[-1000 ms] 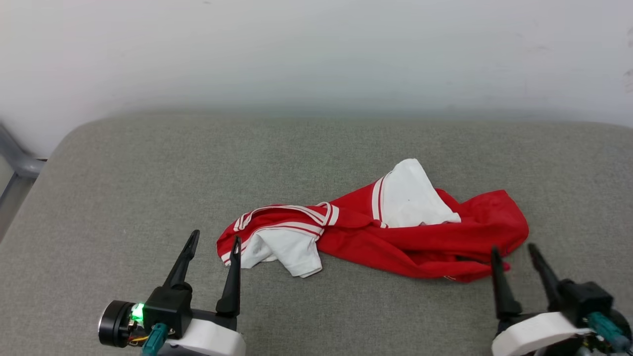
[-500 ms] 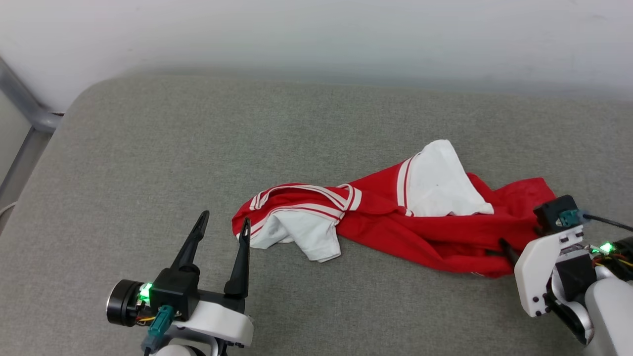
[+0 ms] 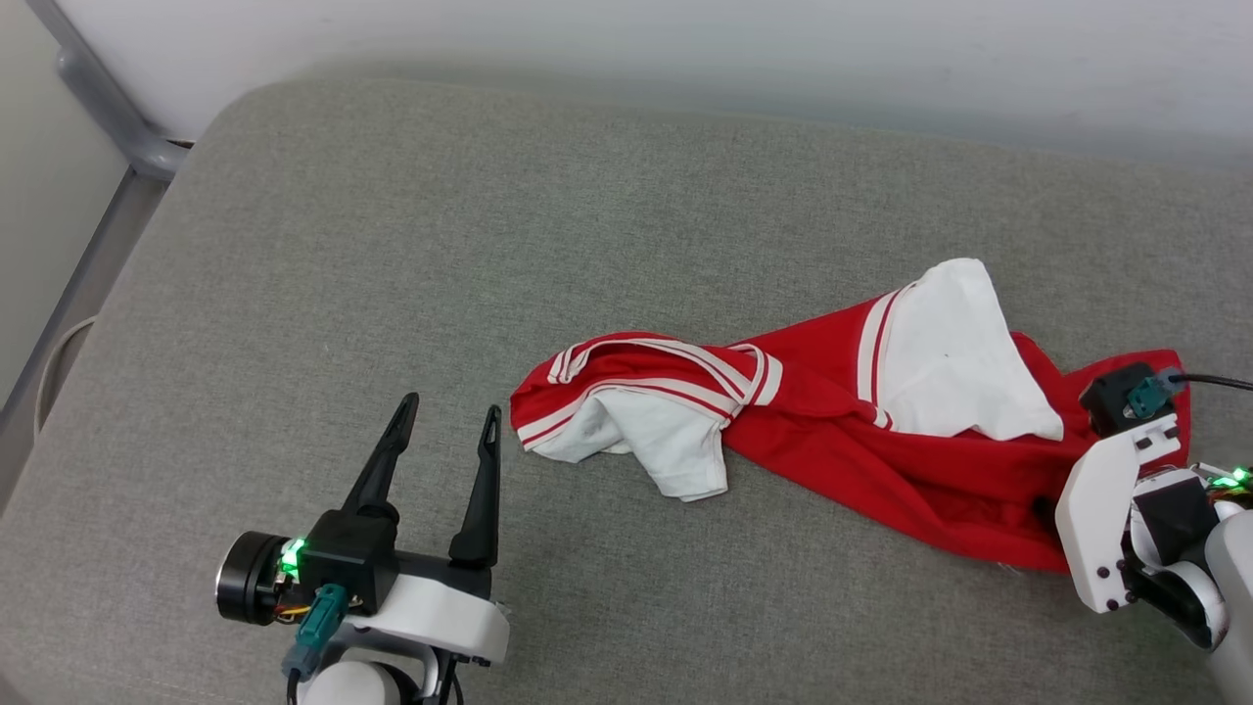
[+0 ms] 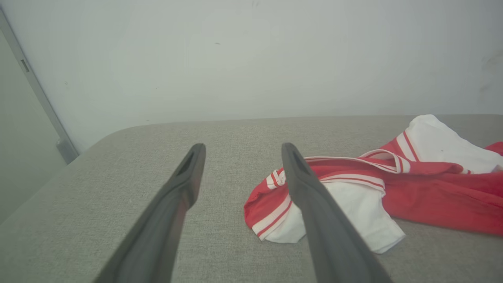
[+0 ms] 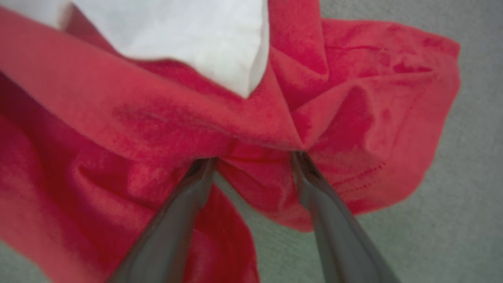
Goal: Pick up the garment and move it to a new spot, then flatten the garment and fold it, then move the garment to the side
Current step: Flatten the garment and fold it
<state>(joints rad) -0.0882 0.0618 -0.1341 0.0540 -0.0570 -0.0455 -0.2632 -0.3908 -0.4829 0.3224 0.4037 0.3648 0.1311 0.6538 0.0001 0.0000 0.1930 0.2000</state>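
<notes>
In the head view, the garment (image 3: 832,460) lies crumpled on a grey cushion (image 3: 392,245), from the centre of the frame out to the right edge, with one white sleeve at its left end and another bunched on top. The left gripper (image 3: 450,406) sits at lower left, jaws apart and empty, just beside the shirt's left end but not touching it. At lower right, the right gripper (image 3: 1044,508) reaches into the red cloth. In the left wrist view the two fingers stand apart over bare cushion, with the shirt at the right. In the right wrist view the fingers are spread, tips pressed into a red fold that bulges between them.
</notes>
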